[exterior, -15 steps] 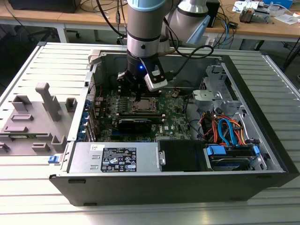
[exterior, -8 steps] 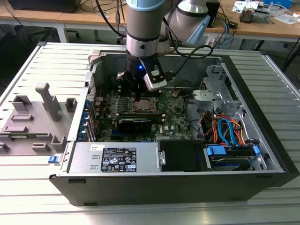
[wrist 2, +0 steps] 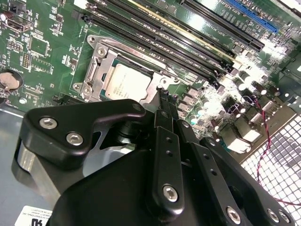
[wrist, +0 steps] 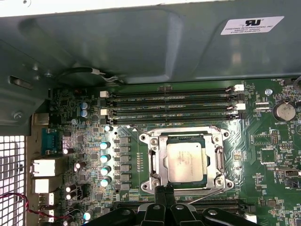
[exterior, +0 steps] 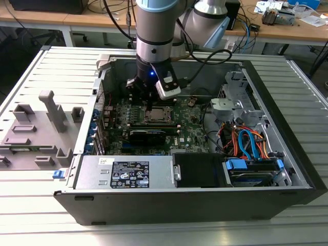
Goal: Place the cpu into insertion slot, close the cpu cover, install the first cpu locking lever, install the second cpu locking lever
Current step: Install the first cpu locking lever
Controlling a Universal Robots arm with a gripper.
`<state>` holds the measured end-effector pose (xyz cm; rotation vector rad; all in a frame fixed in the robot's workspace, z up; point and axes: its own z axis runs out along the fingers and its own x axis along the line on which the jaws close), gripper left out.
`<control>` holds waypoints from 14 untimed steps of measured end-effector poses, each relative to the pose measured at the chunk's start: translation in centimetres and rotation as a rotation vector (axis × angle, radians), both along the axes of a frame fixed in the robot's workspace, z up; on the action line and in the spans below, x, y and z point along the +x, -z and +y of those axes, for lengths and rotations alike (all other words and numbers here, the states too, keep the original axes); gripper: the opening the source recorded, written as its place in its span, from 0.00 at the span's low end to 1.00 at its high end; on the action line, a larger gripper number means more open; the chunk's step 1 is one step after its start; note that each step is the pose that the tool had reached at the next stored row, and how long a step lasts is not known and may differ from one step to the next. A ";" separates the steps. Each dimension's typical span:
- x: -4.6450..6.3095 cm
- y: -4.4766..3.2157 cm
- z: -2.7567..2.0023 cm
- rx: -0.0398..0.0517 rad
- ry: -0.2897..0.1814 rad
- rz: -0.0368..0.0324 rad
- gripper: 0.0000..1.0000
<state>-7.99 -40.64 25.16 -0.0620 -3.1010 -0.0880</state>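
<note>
"FOXCONN INTERNATIONAL INC" on the case-wall sticker is legible enough to be quoting. faint print is showing on the cpu (wrist: 186, 161) lid in both wrist views (wrist 2: 127, 82), too small to make out. a white sticker (wrist: 252, 25) w/ dark print is sitting on the case wall (wrist: 141, 42), well apart from the cpu, past the memory slots (wrist: 174, 106). in the exterior view a white label (exterior: 130, 174) w/ small marks is lying on the metal box (exterior: 92, 177) near the cpu (exterior: 156, 114).

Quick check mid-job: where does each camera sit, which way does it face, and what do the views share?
Exterior view: off the arm, looking down into the open case; arm and gripper show.
First wrist view: on the arm, facing the cpu; gripper at the edge.
Second wrist view: on the arm, oblique across the board; gripper in front.
Shared: cpu under its cover.
</note>
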 end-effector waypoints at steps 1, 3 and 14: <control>0.0 0.00 0.00 -0.0001 0.000 0.0001 0.11; -0.1 0.00 0.00 0.0000 0.000 0.0000 0.11; -0.1 -0.28 0.00 -0.0001 0.000 0.0000 0.11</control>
